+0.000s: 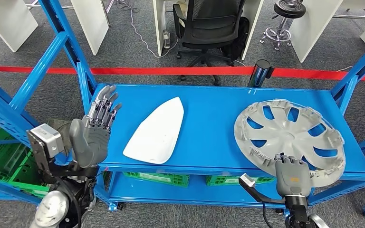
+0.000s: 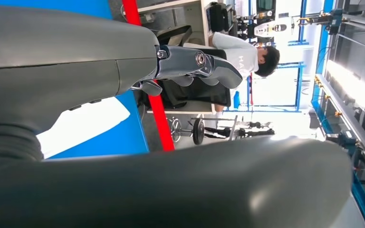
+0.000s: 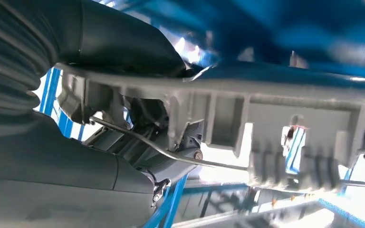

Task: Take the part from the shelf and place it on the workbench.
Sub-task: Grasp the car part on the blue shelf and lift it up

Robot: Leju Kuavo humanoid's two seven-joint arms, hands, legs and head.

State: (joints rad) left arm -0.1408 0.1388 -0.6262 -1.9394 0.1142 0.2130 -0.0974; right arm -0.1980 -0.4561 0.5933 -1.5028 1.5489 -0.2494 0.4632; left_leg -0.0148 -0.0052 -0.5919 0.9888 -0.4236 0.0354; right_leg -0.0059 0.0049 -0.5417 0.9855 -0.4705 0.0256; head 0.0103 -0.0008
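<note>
Two parts on the blue shelf (image 1: 209, 102).
Right robot hand (image 1: 292, 176) grips the hubcap (image 1: 289, 138) rim at 6 o'clock; white panel (image 1: 157, 129) points to 1 o'clock; left robot hand (image 1: 94, 132) open.

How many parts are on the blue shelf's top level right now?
2. A white shell part lies left of centre, untouched. A grey wheel cover lies on the right, overhanging the front edge, where the right hand grips its rim. The lower level is mostly hidden.
</note>
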